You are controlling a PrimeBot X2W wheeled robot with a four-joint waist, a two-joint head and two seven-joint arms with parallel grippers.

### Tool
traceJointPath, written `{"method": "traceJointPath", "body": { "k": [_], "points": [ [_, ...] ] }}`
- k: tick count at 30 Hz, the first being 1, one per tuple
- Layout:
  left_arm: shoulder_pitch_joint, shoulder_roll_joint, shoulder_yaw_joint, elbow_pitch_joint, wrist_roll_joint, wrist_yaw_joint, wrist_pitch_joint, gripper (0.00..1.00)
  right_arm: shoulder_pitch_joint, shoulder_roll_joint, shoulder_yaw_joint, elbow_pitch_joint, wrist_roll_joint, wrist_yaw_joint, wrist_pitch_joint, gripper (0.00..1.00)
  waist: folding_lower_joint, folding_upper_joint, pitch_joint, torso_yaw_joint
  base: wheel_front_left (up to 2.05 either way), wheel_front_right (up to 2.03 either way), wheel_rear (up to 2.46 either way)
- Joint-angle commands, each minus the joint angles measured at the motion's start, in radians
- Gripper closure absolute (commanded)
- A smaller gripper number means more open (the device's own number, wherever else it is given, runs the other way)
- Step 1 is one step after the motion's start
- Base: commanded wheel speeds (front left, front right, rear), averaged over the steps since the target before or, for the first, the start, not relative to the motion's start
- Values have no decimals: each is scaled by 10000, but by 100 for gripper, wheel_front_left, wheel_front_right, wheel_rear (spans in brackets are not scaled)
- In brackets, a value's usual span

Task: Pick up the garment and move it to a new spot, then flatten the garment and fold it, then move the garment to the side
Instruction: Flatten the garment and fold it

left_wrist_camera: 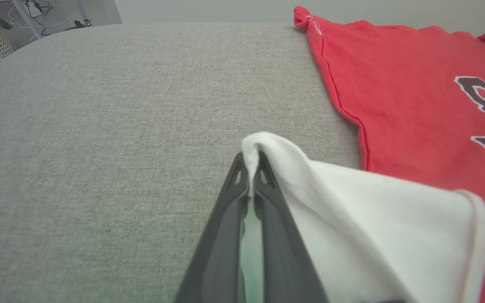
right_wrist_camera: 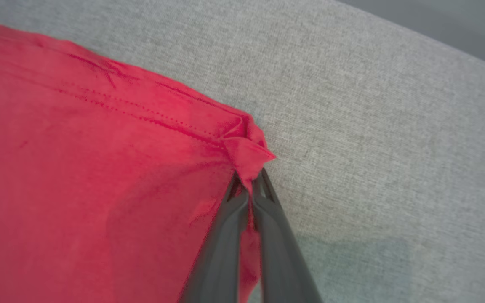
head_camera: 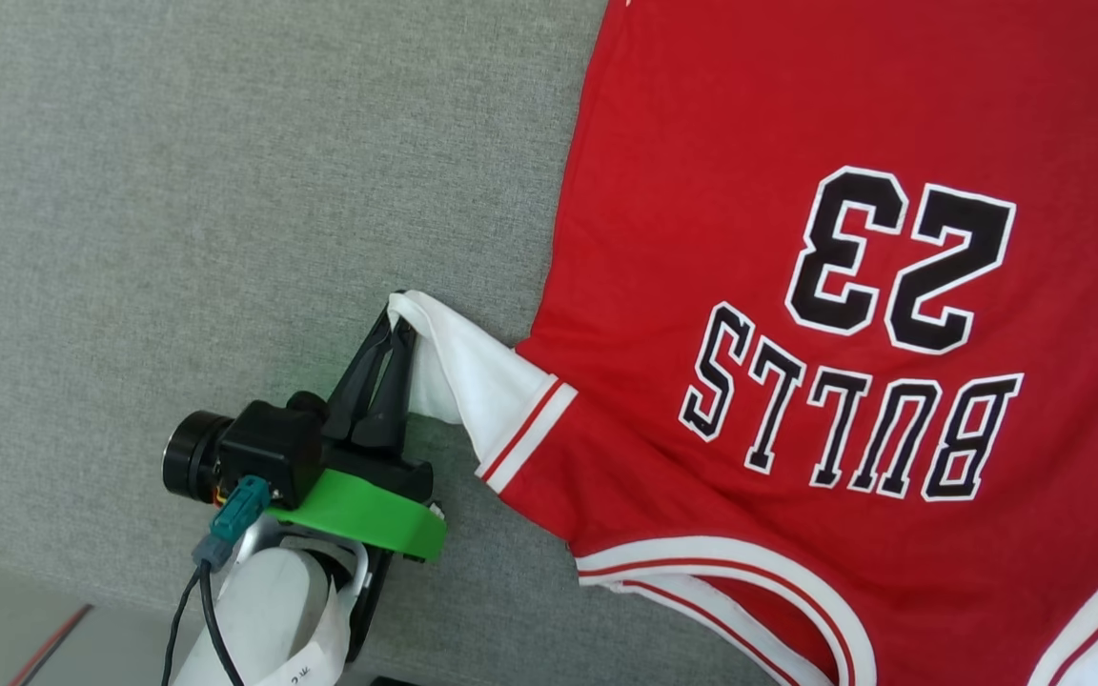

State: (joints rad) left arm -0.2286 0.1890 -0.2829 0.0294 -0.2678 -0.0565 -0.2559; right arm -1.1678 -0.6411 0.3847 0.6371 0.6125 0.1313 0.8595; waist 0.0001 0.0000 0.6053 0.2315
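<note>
- Left claw [head_camera: 395, 322], at 8 o'clock in the head view, clenched on the tip of the white sleeve [head_camera: 458, 376] of the red shirt [head_camera: 701, 171].
- Right claw [right_wrist_camera: 251, 183], seen from its own wrist, clamped on a red hem corner [right_wrist_camera: 249, 156].
- Shirt spread on the grey cloth surface [head_camera: 177, 191], from 12 to 5 o'clock, numbers [head_camera: 902, 257] facing up.

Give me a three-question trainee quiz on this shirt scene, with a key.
1. True or false: the left gripper is shut on the shirt's white sleeve.
2. The right gripper pinches: A) nothing; B) a red hem corner; C) a towel.
3. Fill in: the number printed on the shirt reads ___.
Key: 1 true; 2 B; 3 23.
</note>
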Motion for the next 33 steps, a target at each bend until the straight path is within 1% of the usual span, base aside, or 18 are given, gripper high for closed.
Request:
{"method": "traceJointPath", "body": {
  "k": [1, 3, 7, 10, 14, 18, 21, 23, 26, 30, 33],
  "points": [
    [40, -55, 91, 78, 143, -49, -59, 100, 354, -34, 128, 101, 108, -6, -233, 100, -1, 0, -376, -75, 0, 0, 0],
    [157, -82, 160, 199, 179, -90, -59, 100, 341, -140, 228, -1, 226, -6, -673, 100, -1, 0, -687, -126, 0, 0, 0],
    [488, -121, 315, 414, 232, -145, -59, 100, 652, -558, 740, -483, 620, -6, -1600, 100, -1, 0, -1448, -284, 0, 0, 0],
    [841, -99, 450, 587, 251, -155, -59, 100, 1188, -1161, 1306, -1132, 1010, -6, -2293, 100, -1, 0, -2065, -488, 0, 0, 0],
    [1319, -12, 612, 773, 268, -143, -59, 100, 2151, -1988, 1782, -2068, 1671, -6, -3098, 100, -1, 0, -2786, -823, 0, 0, 0],
    [1785, 75, 832, 872, 237, -90, -59, 100, 3363, -2782, 1862, -2921, 2205, -6, -3835, 100, -1, 0, -3366, -1193, 0, 0, 0],
    [2040, 115, 935, 949, 221, -85, -59, 100, 4472, -3239, 1521, -3376, 2534, -6, -4449, 100, -1, 0, -3705, -1393, 0, 0, 0],
    [2168, 143, 985, 1010, 211, -95, -59, 100, 5457, -3417, 1117, -3615, 2888, -6, -4818, 100, -1, 0, -3882, -1493, 0, 0, 0],
    [2376, 176, 1140, 1039, 181, -49, -59, 100, 6999, -3660, 612, -3915, 3002, -6, -5219, 100, -1, 0, -4096, -1742, 0, 0, 0],
    [2576, 201, 1206, 1092, 186, -52, -59, 100, 8912, -3524, -271, -4157, 3193, -6, -5572, 100, -1, 0, -4279, -1955, 0, 0, 0],
    [2643, 218, 1217, 1172, 192, -78, -59, 100, 10343, -3153, -1045, -4275, 3269, -6, -5755, 100, -1, 0, -4401, -2003, 0, 0, 0]
  ]
}}
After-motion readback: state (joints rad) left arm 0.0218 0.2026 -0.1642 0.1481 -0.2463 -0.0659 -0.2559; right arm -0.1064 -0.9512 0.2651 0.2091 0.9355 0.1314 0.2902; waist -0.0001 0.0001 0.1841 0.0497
